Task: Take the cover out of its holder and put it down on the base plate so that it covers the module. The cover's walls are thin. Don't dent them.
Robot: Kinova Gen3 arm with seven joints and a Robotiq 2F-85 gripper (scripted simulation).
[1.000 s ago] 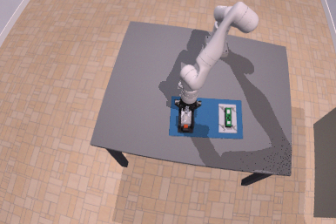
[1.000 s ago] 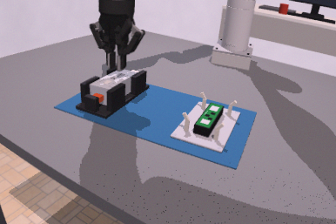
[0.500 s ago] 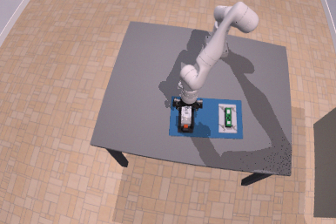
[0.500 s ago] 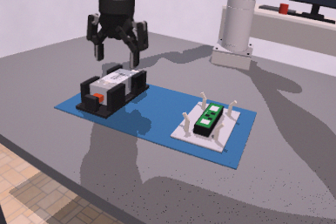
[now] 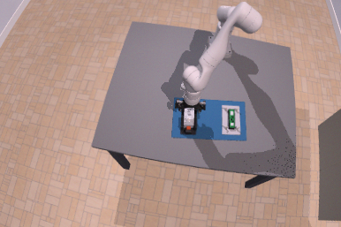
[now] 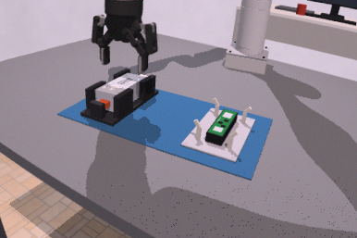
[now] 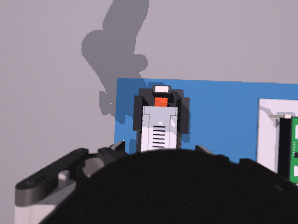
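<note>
The grey cover (image 6: 119, 86) (image 5: 189, 118) (image 7: 157, 129) sits in its black holder (image 6: 101, 109) (image 7: 185, 117) at the left end of the blue mat (image 6: 166, 119) (image 5: 208, 121). It has an orange tab (image 6: 106, 104) (image 7: 160, 102) at its near end. My gripper (image 6: 124, 60) is open and empty, hanging a little above the far end of the cover. The green module (image 6: 221, 125) (image 5: 231, 118) lies on the white base plate (image 6: 191, 141) (image 5: 226, 132) at the right end of the mat, between white posts. In the wrist view the gripper body hides the fingertips.
The arm's base (image 6: 247, 57) stands at the back of the grey table (image 6: 55, 71). White corner posts (image 6: 215, 106) rise around the module. A pale shelf with a red object (image 6: 301, 8) stands far behind.
</note>
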